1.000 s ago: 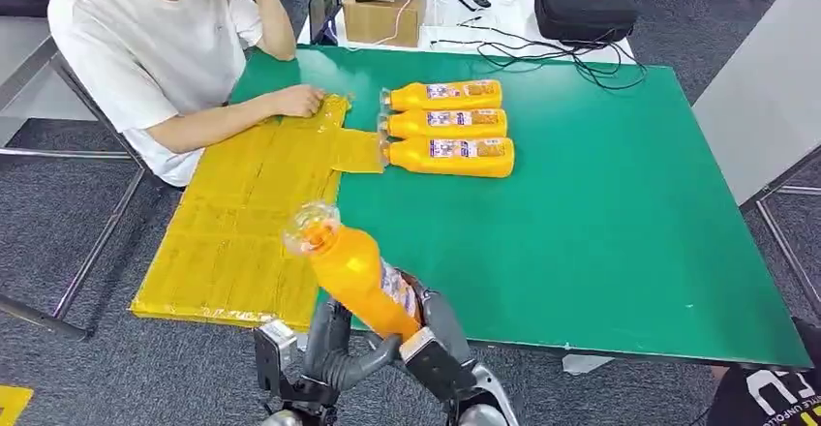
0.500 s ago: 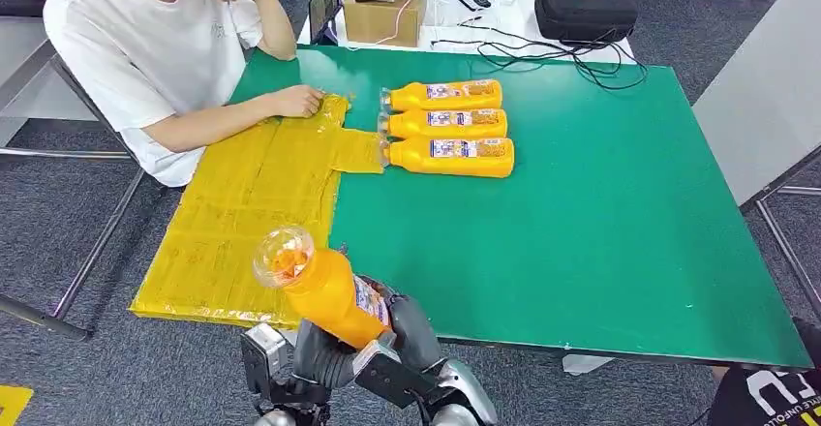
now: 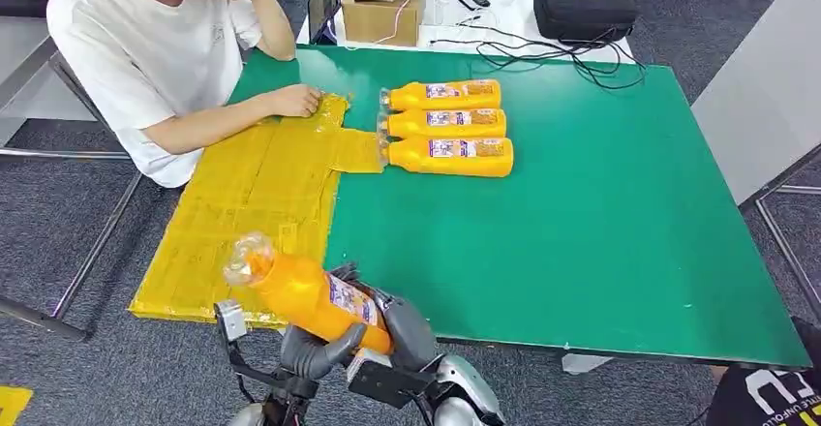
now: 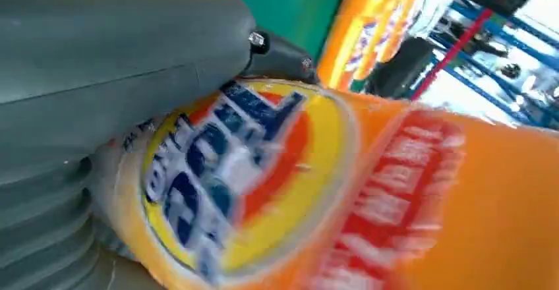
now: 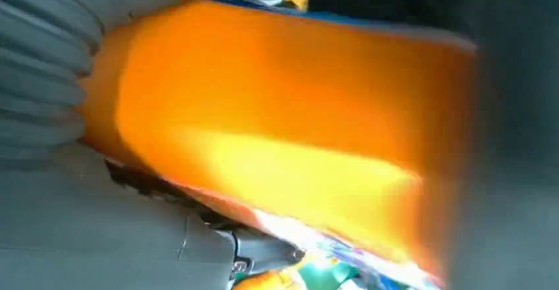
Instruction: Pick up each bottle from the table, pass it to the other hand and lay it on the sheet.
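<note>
A: Head view first. What's the bottle (image 3: 300,293) doing?

B: It's off the table, tilted, cap end toward the sheet (image 3: 254,203), low at the table's near edge. Both hands are on it: the left hand (image 3: 308,350) curls its fingers under the body, and the right hand (image 3: 395,327) is letting go of the base end.

A: And the rest?

B: Three more bottles (image 3: 445,124) lie side by side on the green table (image 3: 600,213), caps touching or just beside the sheet's tab. A person (image 3: 145,48) sits at the far left with one hand resting on the sheet's far corner. A black case (image 3: 586,7) and a cardboard box (image 3: 384,17) sit on the white table beyond.

A: Left wrist view?

B: Blurred, but the left hand (image 4: 99,105) presses its grey thumb against the bottle's label (image 4: 237,171); the other bottles show beyond.

A: Right wrist view?

B: Also blurred. The right hand (image 5: 53,92) is letting go of the orange body (image 5: 277,125), ribbed cover still against it.
</note>
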{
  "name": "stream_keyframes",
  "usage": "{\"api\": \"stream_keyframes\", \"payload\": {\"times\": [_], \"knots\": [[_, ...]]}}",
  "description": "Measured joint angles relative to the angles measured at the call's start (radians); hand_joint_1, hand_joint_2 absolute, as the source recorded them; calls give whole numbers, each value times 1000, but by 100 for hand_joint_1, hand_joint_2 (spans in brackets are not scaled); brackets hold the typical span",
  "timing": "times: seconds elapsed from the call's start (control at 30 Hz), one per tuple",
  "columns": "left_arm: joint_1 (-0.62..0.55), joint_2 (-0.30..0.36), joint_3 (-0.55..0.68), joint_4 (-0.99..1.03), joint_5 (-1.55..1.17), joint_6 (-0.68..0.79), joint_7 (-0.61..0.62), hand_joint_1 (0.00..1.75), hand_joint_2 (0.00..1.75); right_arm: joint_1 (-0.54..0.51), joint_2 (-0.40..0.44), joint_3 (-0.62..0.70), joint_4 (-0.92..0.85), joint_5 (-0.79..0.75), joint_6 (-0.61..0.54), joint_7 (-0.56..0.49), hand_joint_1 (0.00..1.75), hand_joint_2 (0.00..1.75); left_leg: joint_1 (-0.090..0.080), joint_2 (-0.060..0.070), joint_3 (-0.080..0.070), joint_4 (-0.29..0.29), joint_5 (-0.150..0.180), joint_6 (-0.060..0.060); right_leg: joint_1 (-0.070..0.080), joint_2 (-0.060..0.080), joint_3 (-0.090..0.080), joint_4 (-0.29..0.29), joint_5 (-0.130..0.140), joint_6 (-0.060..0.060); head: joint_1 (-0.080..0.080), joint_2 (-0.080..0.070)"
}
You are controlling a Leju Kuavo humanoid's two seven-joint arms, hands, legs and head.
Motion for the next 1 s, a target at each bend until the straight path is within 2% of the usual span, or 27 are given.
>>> {"api": "stream_keyframes", "payload": {"times": [0.33, 0.57, 0.9, 0.93, 1.0], "knots": [[-9, -4, 7, 0, 2, 33, 13, 175, 175, 3, -2, 10, 13, 10, -36, 18, 0, 0, 0, 1, 0, 0, 0, 0, 0, 0, -1, 0, 0, 0, 0, 0], [-43, -39, 8, -21, -201, 336, -61, 175, 175, 51, 16, 9, -12, 10, -149, 25, 0, 0, 0, 0, 0, 0, 0, 0, 0, 0, 0, 0, 0, 0, 0, 0], [-58, -40, 11, -23, -235, 369, -71, 175, 175, 63, 20, 7, -28, 10, -158, 25, 0, 0, 0, 1, 0, 0, 0, 0, 0, 0, 0, 0, 0, 0, 0, 0], [-60, -40, 12, -23, -254, 396, -75, 175, 175, 64, 20, 6, -28, 3, -166, 19, 0, 0, 0, 1, 0, 0, 0, 0, 0, 0, 0, 0, 0, 0, 0, 0], [-92, -39, 12, -16, -393, 554, -84, 175, 175, 69, 19, 6, -35, -22, -214, -24, 0, 0, 0, 0, -1, 0, 0, 0, 0, 0, 0, 0, 0, 0, 1, 0]]}}
